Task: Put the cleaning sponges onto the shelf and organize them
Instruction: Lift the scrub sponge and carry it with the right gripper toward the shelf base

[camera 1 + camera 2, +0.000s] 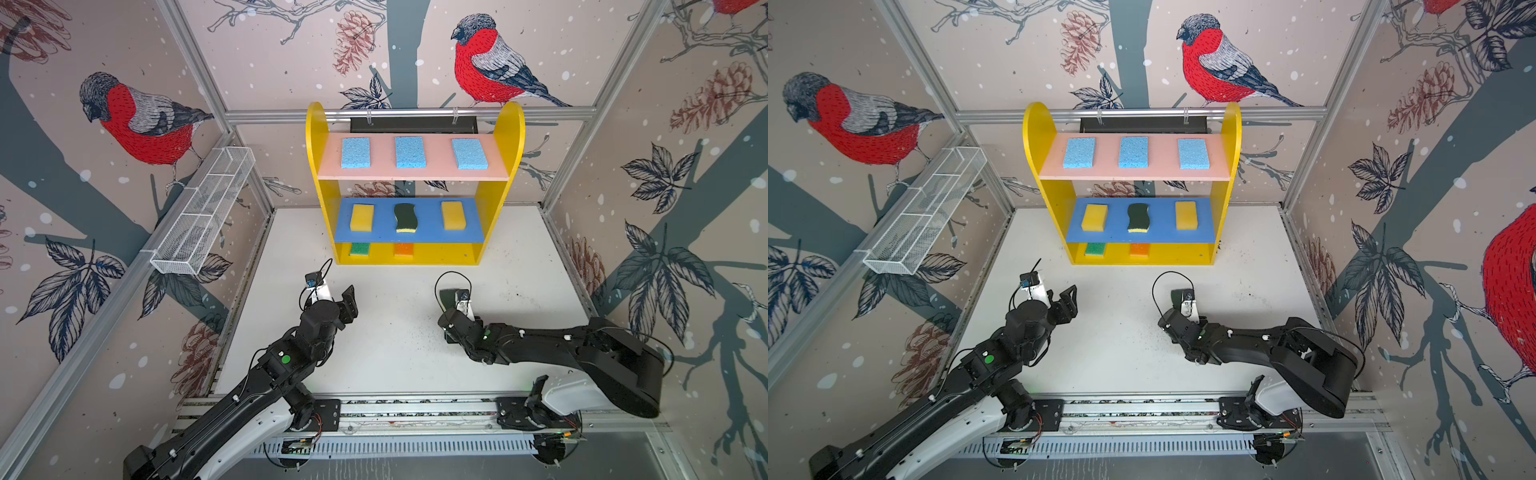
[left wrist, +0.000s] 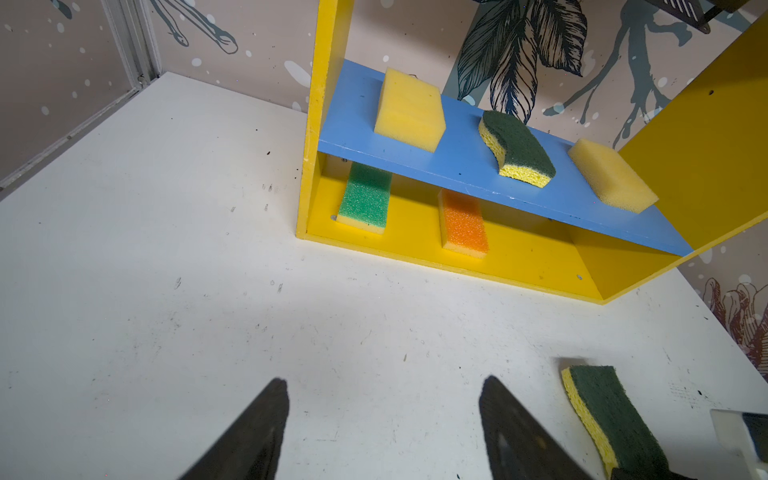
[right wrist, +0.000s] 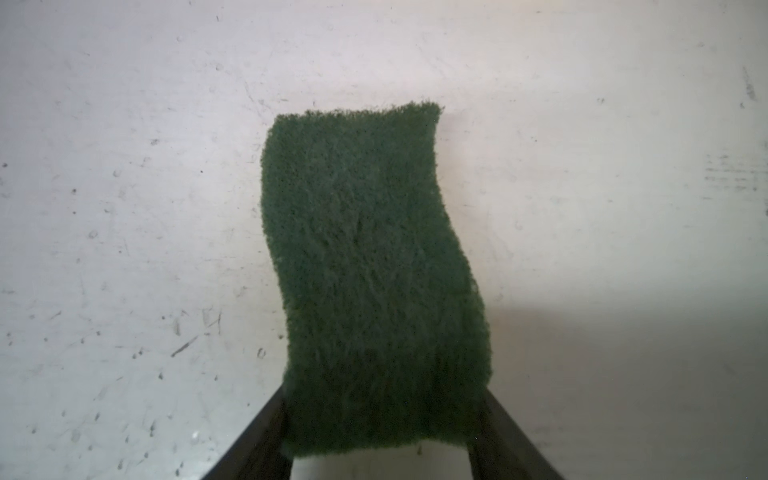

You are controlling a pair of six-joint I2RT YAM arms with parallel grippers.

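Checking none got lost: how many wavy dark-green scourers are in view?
2. One scourer lies centred on the blue board of the shelf; the other scourer lies on the table, flanked by the right gripper. None appears hidden.

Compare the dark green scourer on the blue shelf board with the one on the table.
The shelf scourer rests on the blue board; the table scourer lies on the table. Yellow sponges flank the shelf scourer; the fingers of the right gripper flank the table scourer. Both are wavy, dark green over yellow.

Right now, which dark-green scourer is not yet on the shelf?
The scourer on the table, between the fingers of the right gripper; the other scourer lies on the blue board.
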